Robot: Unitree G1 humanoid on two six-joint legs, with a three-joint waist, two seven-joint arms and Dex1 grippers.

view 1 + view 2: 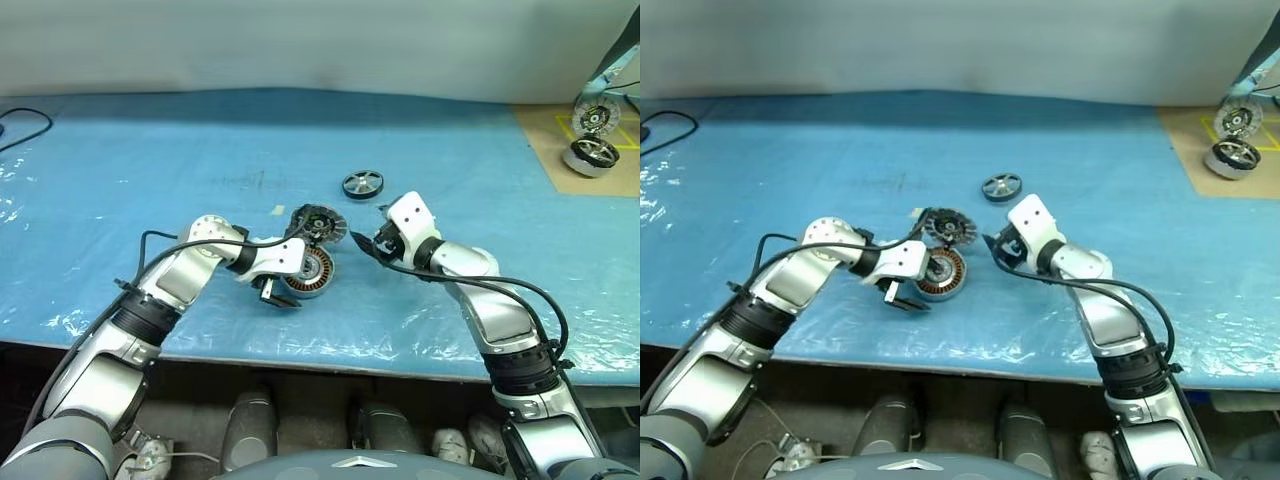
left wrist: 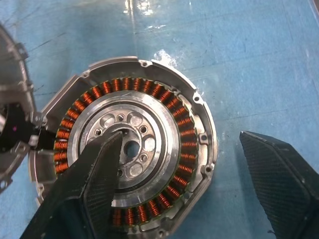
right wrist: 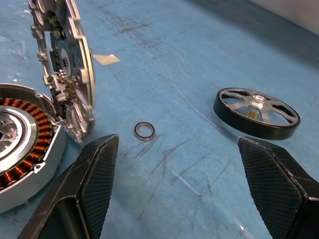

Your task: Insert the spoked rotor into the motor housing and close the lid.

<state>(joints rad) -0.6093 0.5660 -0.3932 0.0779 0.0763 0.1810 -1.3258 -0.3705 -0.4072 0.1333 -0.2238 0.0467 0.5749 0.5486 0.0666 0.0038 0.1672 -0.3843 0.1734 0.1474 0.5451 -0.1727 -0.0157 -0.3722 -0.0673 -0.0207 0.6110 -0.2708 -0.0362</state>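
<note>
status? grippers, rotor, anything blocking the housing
Left gripper and right gripper open, empty. Spoked rotor flat on table, apart from motor housing. Lid stands open. Small ring loose beside housing.

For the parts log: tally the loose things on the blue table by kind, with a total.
Spoked rotor: 1
Motor housing with hinged lid: 1
Small metal ring: 1
Scrap of tape: 1
Total: 4

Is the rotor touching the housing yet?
Apart. The right wrist view shows the rotor lying flat on the blue sheet, with bare sheet and a small ring between it and the housing.
</note>
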